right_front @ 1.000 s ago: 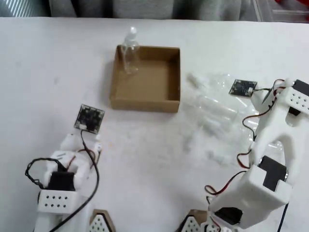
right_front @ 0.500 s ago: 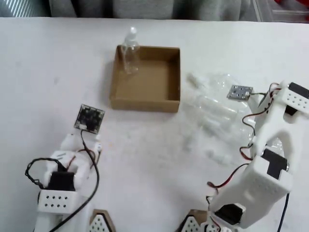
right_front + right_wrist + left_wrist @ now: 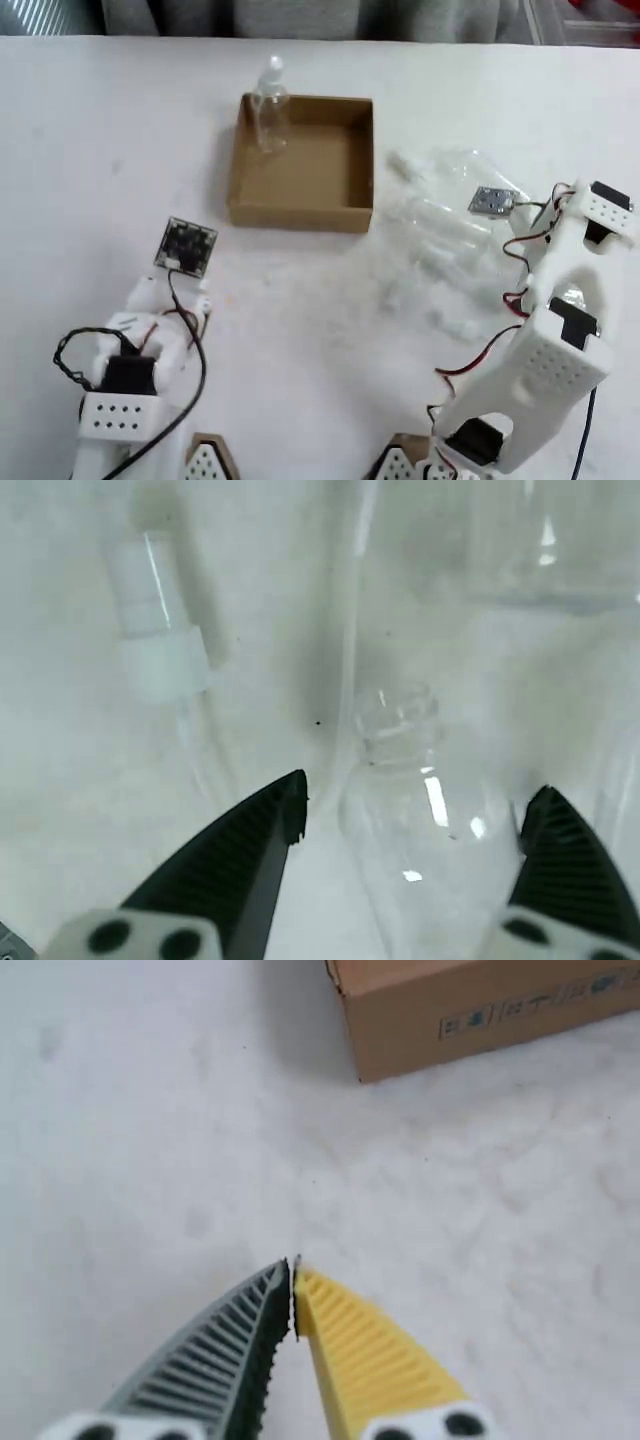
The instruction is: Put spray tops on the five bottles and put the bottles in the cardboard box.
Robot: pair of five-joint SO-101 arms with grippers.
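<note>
A clear bottle with a white spray top [image 3: 268, 108] stands upright in the far left corner of the cardboard box [image 3: 345, 210]. Several clear bottles and white spray tops [image 3: 437, 235] lie loose on the table to the right of the box. My right gripper [image 3: 420, 800] is open low over this pile, its jaws on either side of an uncapped clear bottle [image 3: 425, 825] lying there. A loose spray top [image 3: 155, 630] lies beside that bottle. My left gripper [image 3: 293, 1282] is shut on nothing above bare table, near a corner of the box [image 3: 480, 1010].
The left arm [image 3: 130, 370] stands at the table's near left, the right arm [image 3: 555, 330] at the near right. Bare white tabletop lies between them and in front of the box. The table's far edge runs behind the box.
The right arm has swung inward and down toward the pile of bottles. The left arm has kept still.
</note>
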